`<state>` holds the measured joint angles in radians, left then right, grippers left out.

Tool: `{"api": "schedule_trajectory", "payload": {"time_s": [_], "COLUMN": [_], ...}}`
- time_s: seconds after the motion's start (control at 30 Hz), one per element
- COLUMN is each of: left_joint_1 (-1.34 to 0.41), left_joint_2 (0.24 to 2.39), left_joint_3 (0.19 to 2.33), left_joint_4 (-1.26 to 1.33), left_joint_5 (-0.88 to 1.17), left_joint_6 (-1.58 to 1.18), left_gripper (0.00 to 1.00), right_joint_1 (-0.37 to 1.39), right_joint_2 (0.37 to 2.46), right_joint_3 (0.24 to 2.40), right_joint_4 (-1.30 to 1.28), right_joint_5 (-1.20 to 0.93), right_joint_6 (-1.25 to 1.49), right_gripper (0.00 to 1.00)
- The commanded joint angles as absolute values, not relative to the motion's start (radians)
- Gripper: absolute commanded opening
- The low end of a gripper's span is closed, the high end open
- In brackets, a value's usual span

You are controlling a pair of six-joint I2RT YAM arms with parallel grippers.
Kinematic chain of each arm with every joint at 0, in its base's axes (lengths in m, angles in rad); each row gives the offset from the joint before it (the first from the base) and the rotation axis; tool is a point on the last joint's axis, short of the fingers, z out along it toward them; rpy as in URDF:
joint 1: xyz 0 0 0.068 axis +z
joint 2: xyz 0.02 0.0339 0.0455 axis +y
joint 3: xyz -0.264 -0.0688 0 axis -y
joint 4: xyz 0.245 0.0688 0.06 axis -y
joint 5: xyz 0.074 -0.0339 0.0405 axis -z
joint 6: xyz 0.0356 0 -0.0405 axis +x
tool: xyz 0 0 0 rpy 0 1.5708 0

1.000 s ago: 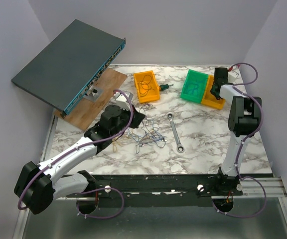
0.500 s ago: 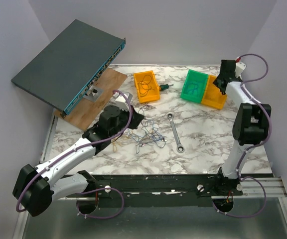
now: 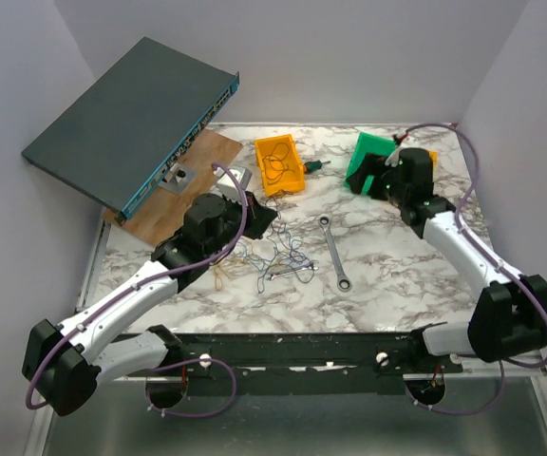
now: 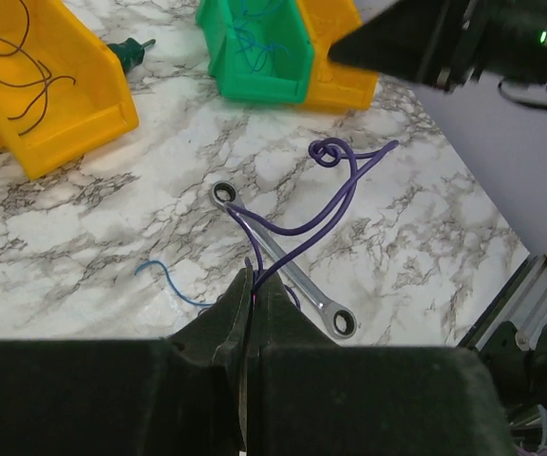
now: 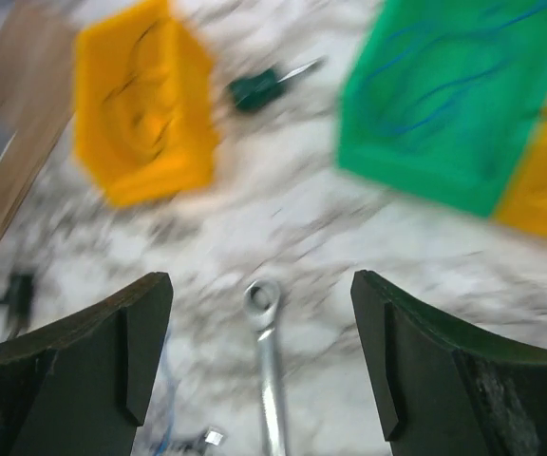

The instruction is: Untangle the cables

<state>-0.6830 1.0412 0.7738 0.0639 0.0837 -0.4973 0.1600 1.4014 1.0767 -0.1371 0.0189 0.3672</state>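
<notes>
The left gripper (image 4: pixel 252 290) is pressed together on a thin purple wire (image 4: pixel 304 220), and the cables (image 3: pixel 281 258) are seen tangled on the worktop (image 3: pixel 397 275) just beneath and ahead of it. The right gripper (image 5: pixel 260 285) is held with its fingers wide apart, well away from the tangle, and a wrench (image 5: pixel 272 389) is seen ahead of it.

Take the silver wrench (image 3: pixel 333 252) as your marker on the marble counter (image 3: pixel 397 275). Beyond its far end you see a yellow bin (image 3: pixel 280 165), with a small green-handled tool (image 3: pixel 315 165) just beside it. Far right of the wrench sits a green bin (image 3: pixel 361 160). Far left, a wooden board (image 3: pixel 202 157) lies under a tilted dark grey box (image 3: pixel 131 119).
</notes>
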Motion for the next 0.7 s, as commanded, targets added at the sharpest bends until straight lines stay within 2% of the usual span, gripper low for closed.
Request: {"api": "schedule_trajectory", "payload": {"time_s": [0.0,0.1,0.23,0.67], "left_joint_1": [-0.690,-0.693,-0.693,-0.697], "left_joint_2": [1.023,1.015,1.016,1.044], "left_joint_3": [0.834,0.853,0.879,0.951], "left_joint_4": [0.040,0.030,0.027,0.095], "left_joint_5": [0.112,0.124,0.179,0.480], "left_joint_6": [-0.468,-0.463,-0.467,-0.500], "left_gripper": [0.00,0.00,0.00,0.00], "right_joint_1": [0.271,0.358,0.497,0.617], "right_joint_2": [1.260,1.192,1.108,1.144], "right_joint_3": [0.841,0.672,0.551,0.551], "right_joint_4": [0.184,0.384,0.525,0.729], "right_joint_5": [-0.396,-0.579,-0.620,-0.627], "right_joint_6": [0.376,0.376,0.308,0.321], "right_gripper": [0.83,0.83,0.84,0.83]}}
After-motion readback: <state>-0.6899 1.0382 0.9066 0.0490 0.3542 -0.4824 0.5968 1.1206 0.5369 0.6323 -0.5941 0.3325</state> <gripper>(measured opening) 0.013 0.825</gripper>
